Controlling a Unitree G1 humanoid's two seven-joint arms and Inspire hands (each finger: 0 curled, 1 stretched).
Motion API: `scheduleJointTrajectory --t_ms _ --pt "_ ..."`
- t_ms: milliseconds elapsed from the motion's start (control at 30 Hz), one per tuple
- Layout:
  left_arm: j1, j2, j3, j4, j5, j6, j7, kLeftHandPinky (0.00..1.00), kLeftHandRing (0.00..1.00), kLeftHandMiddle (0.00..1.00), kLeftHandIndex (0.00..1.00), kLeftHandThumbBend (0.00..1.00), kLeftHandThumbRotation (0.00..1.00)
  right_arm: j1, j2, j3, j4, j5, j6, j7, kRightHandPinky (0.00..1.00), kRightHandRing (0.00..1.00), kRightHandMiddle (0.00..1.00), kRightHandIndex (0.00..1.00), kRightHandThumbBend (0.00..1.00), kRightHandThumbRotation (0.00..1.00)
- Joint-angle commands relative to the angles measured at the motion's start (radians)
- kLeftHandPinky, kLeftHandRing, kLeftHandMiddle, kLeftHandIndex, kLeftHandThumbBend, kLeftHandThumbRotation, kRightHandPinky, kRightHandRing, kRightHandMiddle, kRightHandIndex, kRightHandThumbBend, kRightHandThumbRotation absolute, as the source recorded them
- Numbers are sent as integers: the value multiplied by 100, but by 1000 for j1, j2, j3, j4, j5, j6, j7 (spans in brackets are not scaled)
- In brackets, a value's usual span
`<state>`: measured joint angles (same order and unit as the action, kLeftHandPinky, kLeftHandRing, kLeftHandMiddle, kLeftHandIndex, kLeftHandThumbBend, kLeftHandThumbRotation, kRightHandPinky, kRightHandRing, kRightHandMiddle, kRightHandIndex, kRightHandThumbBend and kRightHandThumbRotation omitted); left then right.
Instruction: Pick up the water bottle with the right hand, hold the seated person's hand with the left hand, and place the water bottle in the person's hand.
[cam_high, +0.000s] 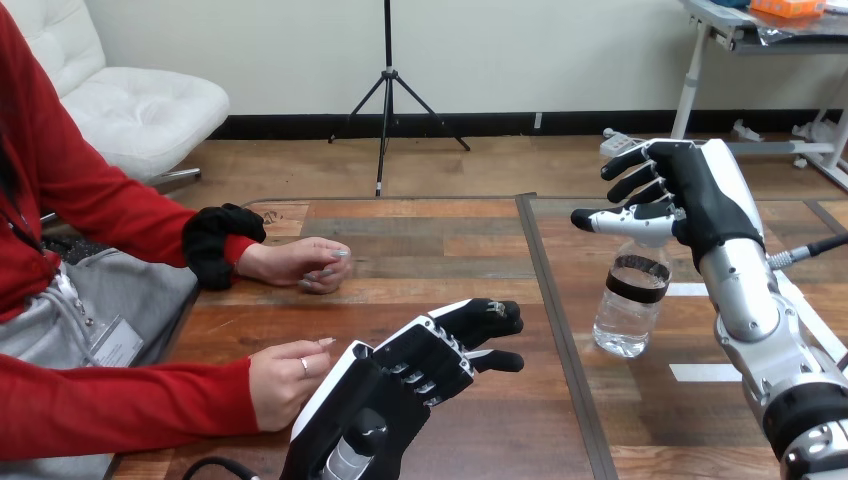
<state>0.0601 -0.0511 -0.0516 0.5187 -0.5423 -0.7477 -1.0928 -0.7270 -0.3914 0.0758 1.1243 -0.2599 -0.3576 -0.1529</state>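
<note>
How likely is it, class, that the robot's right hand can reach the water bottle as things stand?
Probably yes. The right hand hangs open just above the water bottle, which stands upright with bare table around it; nothing lies between them.

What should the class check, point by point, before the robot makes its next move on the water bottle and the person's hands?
1. Water bottle stands upright on the table: ok.
2. Right hand is over the water bottle's top with its fingers open: ok.
3. Right hand is closed round the water bottle: not ok, not yet gripped.
4. Left hand holds the person's nearer hand: not ok; it is beside that hand, with no fingers round it.
5. Left hand touches the person's nearer hand: cannot tell.
6. A hand lies open to take the water bottle: not ok; the person's nearer hand and the person's farther hand both rest loosely curled on the table.
</note>
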Motion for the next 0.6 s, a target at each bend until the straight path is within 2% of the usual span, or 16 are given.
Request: scheduleJointTrajectory --t_ms 0,400,567 --pt "-59 -27 14 -6 -15 0 -4 78 88 86 80 100 82 -4 1 -4 -62 -3 -10 -21 54 61 64 65 91 5" --pt "-55 -22 19 -17 -15 8 -6 78 87 86 80 100 81 23 2 -10 -73 6 10 -10 67 74 75 77 95 20" --pt "-53 -21 23 -24 -27 32 -13 78 87 86 79 100 80 34 4 -16 -64 15 -6 -9 71 78 79 82 98 28"
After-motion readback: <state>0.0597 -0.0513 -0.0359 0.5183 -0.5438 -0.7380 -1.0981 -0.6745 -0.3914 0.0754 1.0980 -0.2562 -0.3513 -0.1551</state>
